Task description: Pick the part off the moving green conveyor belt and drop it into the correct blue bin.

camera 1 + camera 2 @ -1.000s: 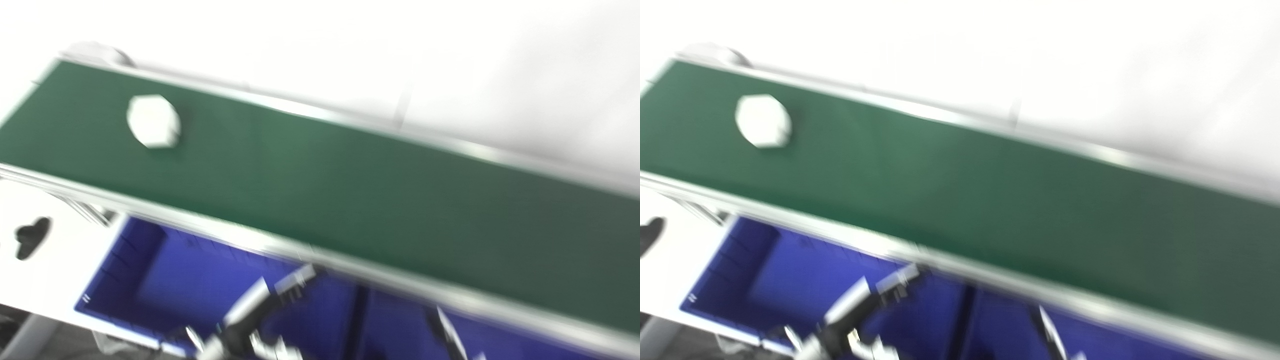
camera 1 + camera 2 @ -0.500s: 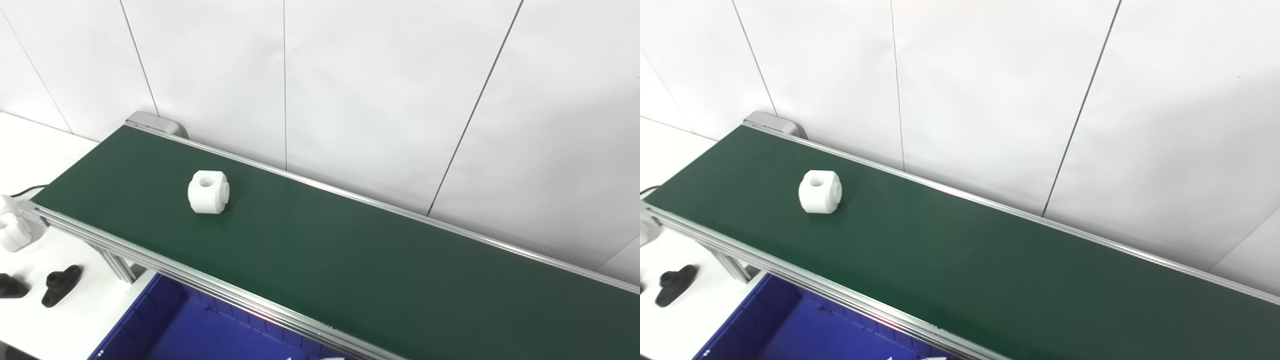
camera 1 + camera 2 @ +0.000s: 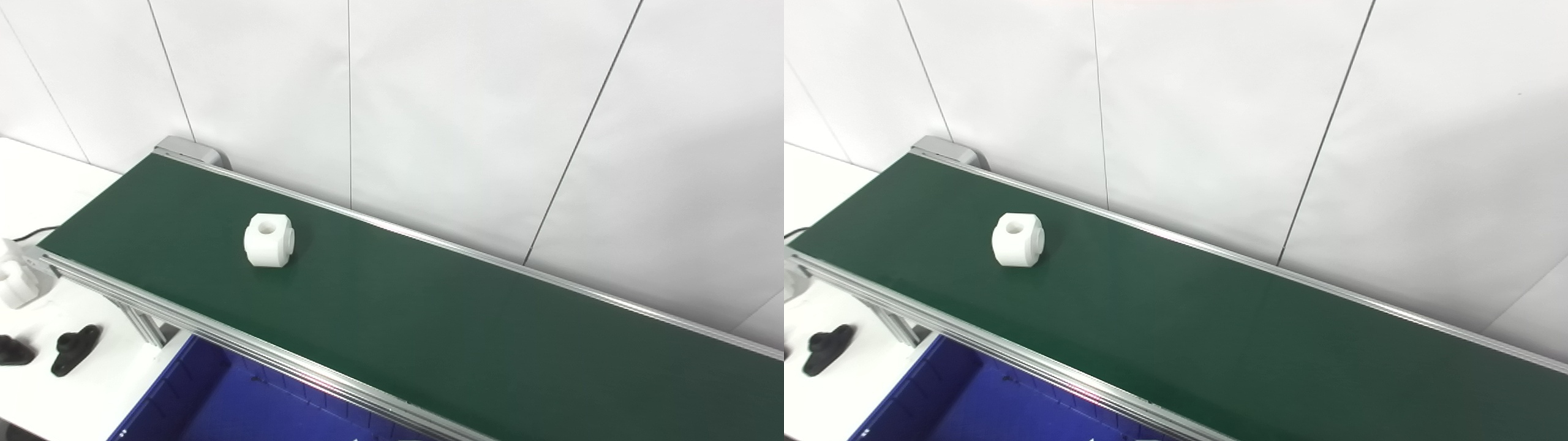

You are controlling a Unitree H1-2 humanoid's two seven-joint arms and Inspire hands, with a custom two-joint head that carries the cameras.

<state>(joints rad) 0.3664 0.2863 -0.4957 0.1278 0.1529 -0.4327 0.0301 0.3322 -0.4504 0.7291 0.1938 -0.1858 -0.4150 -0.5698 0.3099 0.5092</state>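
A white blocky part (image 3: 269, 239) with a round hole on top and a round boss on its side lies on the green conveyor belt (image 3: 429, 318), toward the belt's left end; it also shows in the right eye view (image 3: 1018, 239). A blue bin (image 3: 202, 407) sits below the belt's near rail at the bottom left. Neither of my hands shows in either view.
Two black parts (image 3: 75, 348) and a white part (image 3: 15, 282) lie on the white table at the left, beside the belt's end. A white panelled wall (image 3: 429, 110) stands right behind the belt. The near aluminium rail (image 3: 245, 349) runs between belt and bin.
The camera tilted up from a blurred low view that showed my hands over the blue bins. Since half a second ago the white part has ridden a little to the right on the belt.
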